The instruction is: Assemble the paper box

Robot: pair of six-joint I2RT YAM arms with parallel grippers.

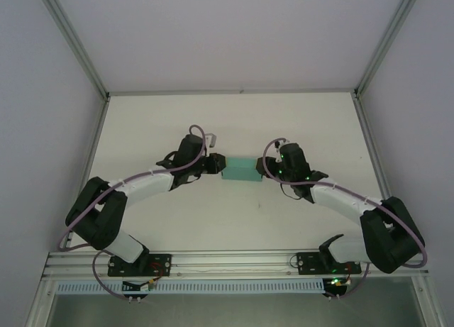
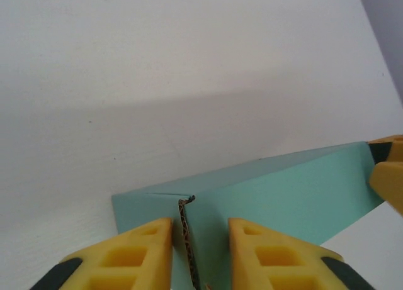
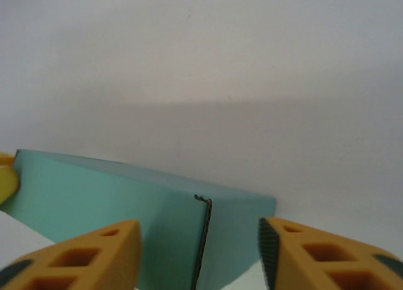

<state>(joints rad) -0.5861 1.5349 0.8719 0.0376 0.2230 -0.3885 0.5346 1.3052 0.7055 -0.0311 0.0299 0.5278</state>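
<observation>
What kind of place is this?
Likely a robot test booth: a white table boxed in by an aluminium frame, with two robot arms bolted to a rail, meeting at a teal paper box.

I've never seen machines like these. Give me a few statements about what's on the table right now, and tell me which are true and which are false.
1. The paper box is teal-green. True.
2. It lies between the left arm and the right arm, with one arm at each end. True.
3. It is a flat, unfolded sheet. False: it is folded up, with a top face and sides.
4. The right arm's jaws are pressed shut. False: the right wrist view shows them standing wide apart at the box's end.
5. The box lies at the far left edge of the table. False: it lies near the middle.
</observation>
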